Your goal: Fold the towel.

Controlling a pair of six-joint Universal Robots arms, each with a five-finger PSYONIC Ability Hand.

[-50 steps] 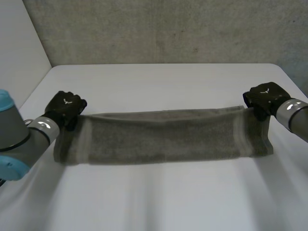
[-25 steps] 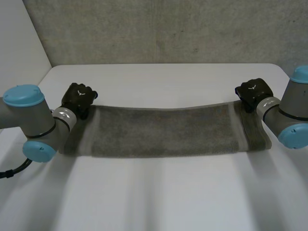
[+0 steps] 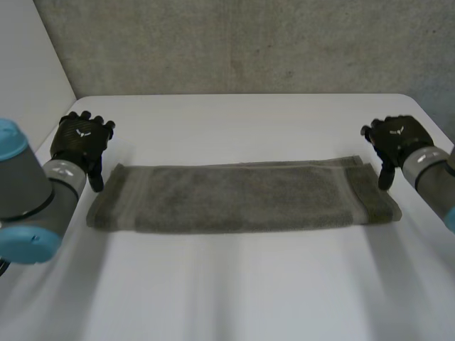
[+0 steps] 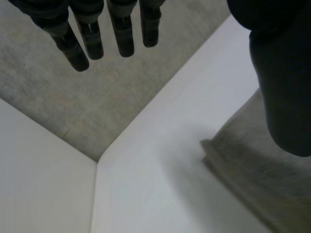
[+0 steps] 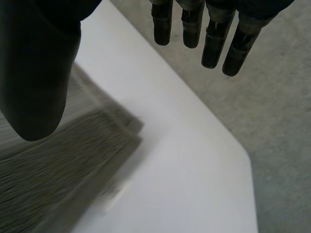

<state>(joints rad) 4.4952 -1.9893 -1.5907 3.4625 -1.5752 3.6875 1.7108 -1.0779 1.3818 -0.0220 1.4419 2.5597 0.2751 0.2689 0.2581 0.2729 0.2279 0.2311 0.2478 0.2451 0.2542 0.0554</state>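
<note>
Here left hand (image 3: 82, 138) and right hand (image 3: 394, 135) spread beside towel (image 3: 242, 197) edges.

No words, numbers or labels legible anywhere. Just a small white emblem (image 3: 80, 132) on the back of the left hand (image 3: 82, 142) and a matching emblem (image 3: 395, 130) on the back of the right hand (image 3: 398, 141). Both look like a spread, wing-like or V-like mark, too small to read as letters or to tie to a brand.
</note>
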